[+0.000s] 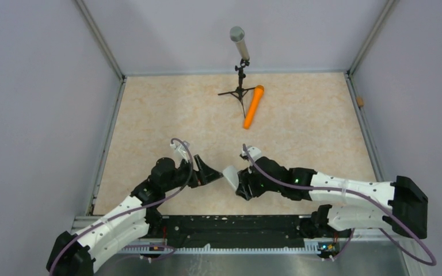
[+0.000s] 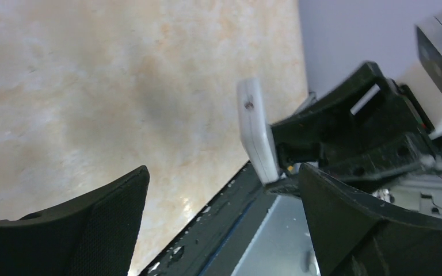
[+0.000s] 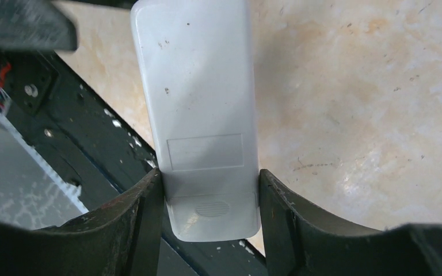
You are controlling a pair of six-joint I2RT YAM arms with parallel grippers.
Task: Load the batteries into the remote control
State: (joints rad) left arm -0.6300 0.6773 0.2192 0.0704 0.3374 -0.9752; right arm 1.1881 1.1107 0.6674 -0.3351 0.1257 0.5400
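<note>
my right gripper (image 3: 210, 184) clamping remote control (image 3: 195, 98), plain back showing, my left gripper (image 2: 223, 172) wide, just beside it

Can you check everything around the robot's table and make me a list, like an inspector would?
Surface: beige marbled tabletop, no spills seen.
Job's things: small white plastic remote control, plain back showing; batteries: nothing seen.
Clutter: long orange cylinder lying beside a grey microphone on a black tripod.
Claws: right claw shut on the remote's lower end; left claw open and empty, close to the remote.
Cables: purple cables looped along both arms.
Surroundings: plain lilac-grey walls with metal frame edges.
</note>
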